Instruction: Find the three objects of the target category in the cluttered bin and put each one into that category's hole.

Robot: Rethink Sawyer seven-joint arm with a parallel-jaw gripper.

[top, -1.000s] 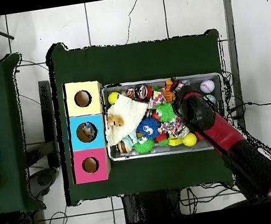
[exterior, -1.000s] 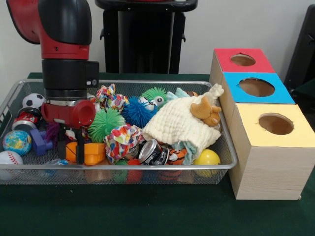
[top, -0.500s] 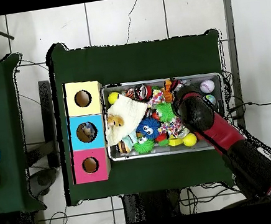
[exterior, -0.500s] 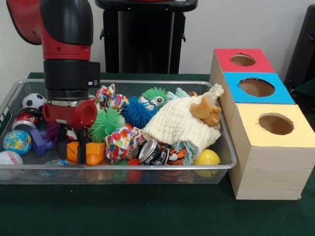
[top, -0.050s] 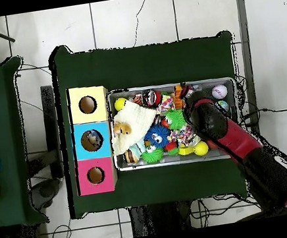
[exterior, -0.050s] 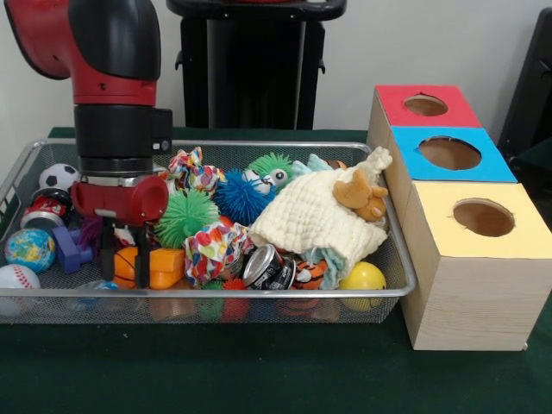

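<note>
Small orange basketball (exterior, -0.050s: 155, 266) at lower left of the front view, between the 2 dark fingers of the open gripper (exterior, -0.050s: 122, 261); fingertips planted on either side of it, ball seemingly resting low in the wire bin (exterior, -0.050s: 392, 259), not lifted clear. Cannot tell from these views which category counts as the target.

Wooden sorting box at right of the front view with 3 holes: red hole (exterior, -0.050s: 425, 105) furthest back, blue hole (exterior, -0.050s: 449, 153) in the middle, yellow hole (exterior, -0.050s: 483, 217) nearest. No toy visible in or over any hole from the front; overhead, something pale perhaps showing inside the blue hole, too small to name.

Bin crowded: green spiky ball (exterior, -0.050s: 185, 216), blue spiky ball (exterior, -0.050s: 240, 196), cream cloth (exterior, -0.050s: 310, 217) draped over the right half with a small tan plush (exterior, -0.050s: 362, 194) on top, yellow ball (exterior, -0.050s: 363, 277) at lower right, soccer ball (exterior, -0.050s: 58, 177) and baseball (exterior, -0.050s: 17, 278) at far left.

Judged early: at most 1 grasp made, nothing plainly delivered, probably all 3 placements left.
</note>
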